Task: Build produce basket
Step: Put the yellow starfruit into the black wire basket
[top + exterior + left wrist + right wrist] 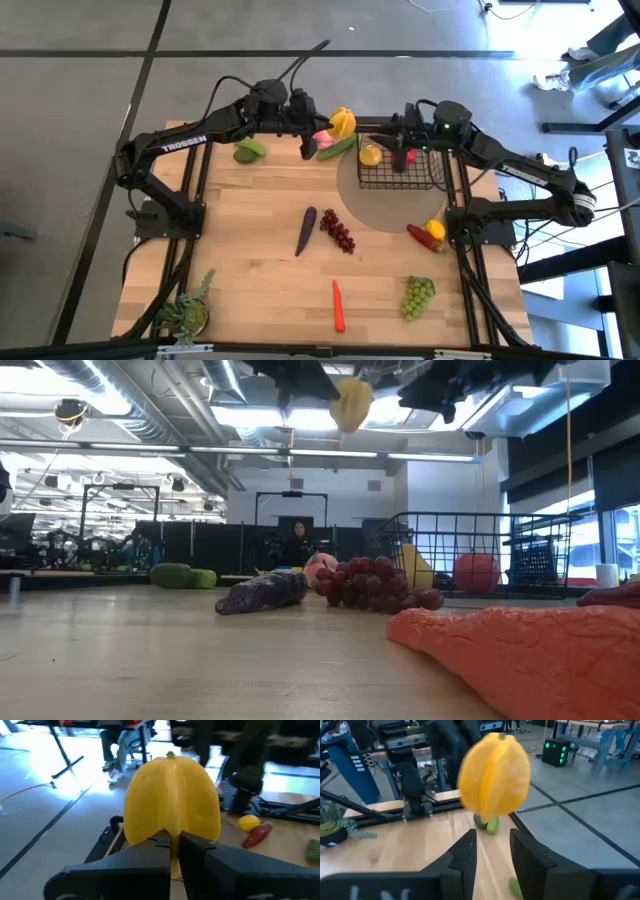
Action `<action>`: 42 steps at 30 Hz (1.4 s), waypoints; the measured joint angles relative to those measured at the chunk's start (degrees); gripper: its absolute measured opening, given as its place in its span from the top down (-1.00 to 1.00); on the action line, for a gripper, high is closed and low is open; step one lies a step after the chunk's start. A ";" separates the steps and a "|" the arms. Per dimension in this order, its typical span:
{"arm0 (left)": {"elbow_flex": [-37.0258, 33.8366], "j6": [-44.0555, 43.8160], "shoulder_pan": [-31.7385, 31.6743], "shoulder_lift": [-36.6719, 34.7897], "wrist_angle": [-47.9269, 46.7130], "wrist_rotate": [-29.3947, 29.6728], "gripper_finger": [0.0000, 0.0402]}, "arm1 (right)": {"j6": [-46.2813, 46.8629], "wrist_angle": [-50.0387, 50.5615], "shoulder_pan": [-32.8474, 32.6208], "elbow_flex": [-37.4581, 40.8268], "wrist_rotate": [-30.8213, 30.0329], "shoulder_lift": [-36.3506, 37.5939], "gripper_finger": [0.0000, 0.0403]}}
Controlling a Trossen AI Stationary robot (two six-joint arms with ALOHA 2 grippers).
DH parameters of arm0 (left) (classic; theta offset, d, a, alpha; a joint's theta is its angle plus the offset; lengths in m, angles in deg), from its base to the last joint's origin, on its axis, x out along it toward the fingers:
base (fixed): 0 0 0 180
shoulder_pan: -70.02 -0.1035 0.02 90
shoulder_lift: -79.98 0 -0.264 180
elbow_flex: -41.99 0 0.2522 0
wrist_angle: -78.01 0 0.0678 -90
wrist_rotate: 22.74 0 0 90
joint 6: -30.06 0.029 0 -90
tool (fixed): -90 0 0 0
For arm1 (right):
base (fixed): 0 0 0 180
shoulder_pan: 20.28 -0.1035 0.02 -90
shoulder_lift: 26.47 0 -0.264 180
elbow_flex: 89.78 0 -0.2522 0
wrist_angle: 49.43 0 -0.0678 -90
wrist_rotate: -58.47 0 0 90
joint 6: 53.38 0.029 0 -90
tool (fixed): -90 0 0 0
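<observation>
My left gripper (325, 125) hangs above the table's far edge, shut on a yellow star fruit, which also shows high up in the low view (350, 405). My right gripper (492, 850) stands open over the black wire basket (400, 185), pointing at the star fruit, with nothing between its fingers. The basket's bottom rests on a round grey mat (385, 212), and a yellow fruit (370, 155) and a red one (476, 572) lie inside. A peach (322, 138) and a cucumber (337, 148) lie under the star fruit. My left gripper pinches the yellow star fruit's lower end (172, 837) between its two fingers; a thin yellow strip shows in the narrow gap. The fingers come nearly level from the table's left. The star fruit stands stem up beyond the fingertips, lifted clear of the table.
On the wood lie an avocado (249, 150), an eggplant (306, 230), dark grapes (338, 232), a carrot (338, 305), green grapes (418, 296), a red pepper (422, 238) and a lemon (436, 228). A potted plant (188, 312) stands at the near left corner.
</observation>
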 joint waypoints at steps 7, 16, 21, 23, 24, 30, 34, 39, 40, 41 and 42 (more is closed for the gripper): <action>0.00 0.33 0.07 0.00 0.30 -1.46 1.00 | -0.04 -9.12 -0.02 0.00 3.10 -5.46 0.44; 0.00 0.43 0.07 0.00 0.28 -1.47 1.00 | 1.53 -15.88 -0.02 0.00 6.56 -9.14 0.44; 0.00 0.41 0.07 0.00 0.28 -1.44 1.00 | 1.56 -17.54 -0.02 0.00 6.18 -10.30 0.44; 0.00 0.41 0.07 0.00 0.28 -1.44 1.00 | 1.52 -17.71 -0.02 0.00 5.68 -10.70 0.44; 0.00 0.41 0.07 0.07 0.30 -1.44 1.00 | 1.52 -18.06 -0.02 0.00 5.68 -10.92 0.44; 0.04 0.34 0.06 0.68 0.34 -1.96 1.00 | 1.76 -20.42 0.02 0.02 5.44 -12.25 0.47; 0.04 0.32 0.04 0.94 0.19 -1.82 1.00 | 2.97 -20.35 0.03 0.07 5.16 -12.49 0.60; 0.04 0.28 0.05 0.92 0.23 -1.82 1.00 | 3.02 -20.53 0.02 0.07 5.04 -12.48 0.84; 0.04 0.28 0.07 0.92 0.25 -1.82 1.00 | 3.02 -20.56 0.02 0.07 4.90 -12.48 0.89; 0.04 0.28 0.07 0.92 0.25 -1.80 1.00 | 3.00 -20.60 0.02 0.07 4.40 -12.48 0.93; 0.04 0.27 0.04 0.94 0.25 -1.82 1.00 | 3.00 -20.60 0.02 0.07 4.01 -12.48 0.95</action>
